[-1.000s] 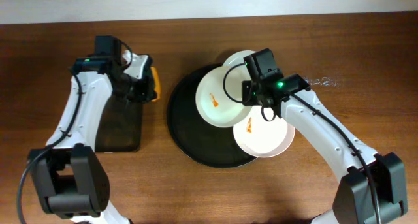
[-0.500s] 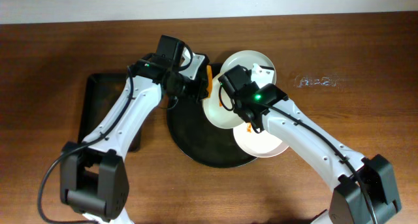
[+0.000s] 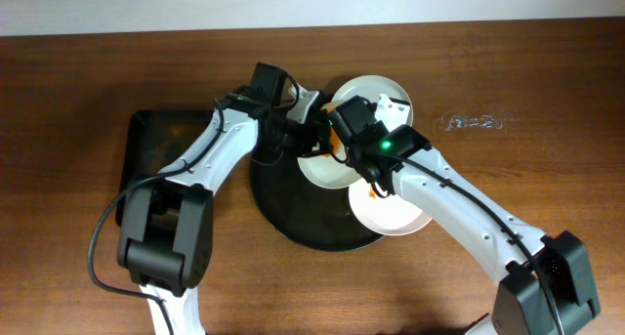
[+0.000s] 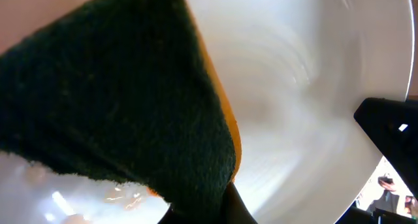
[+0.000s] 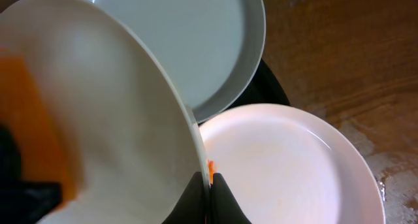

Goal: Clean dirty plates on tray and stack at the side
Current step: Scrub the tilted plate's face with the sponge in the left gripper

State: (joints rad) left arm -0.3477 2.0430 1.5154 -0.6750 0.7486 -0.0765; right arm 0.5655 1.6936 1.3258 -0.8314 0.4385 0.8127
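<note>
My right gripper is shut on the rim of a white plate and holds it tilted above the round black tray. My left gripper is shut on a green and orange sponge that presses against this plate's face. In the overhead view the two grippers meet over the held plate. A second plate with an orange smear lies on the tray's right edge, also in the right wrist view. A third plate lies at the tray's far edge.
A smaller rectangular black tray lies on the wood table to the left, partly under my left arm. A wet patch shines on the table at the right.
My left arm has swung right from the rectangular tray and brought the sponge onto the plate that my right gripper lifted and tilted.
</note>
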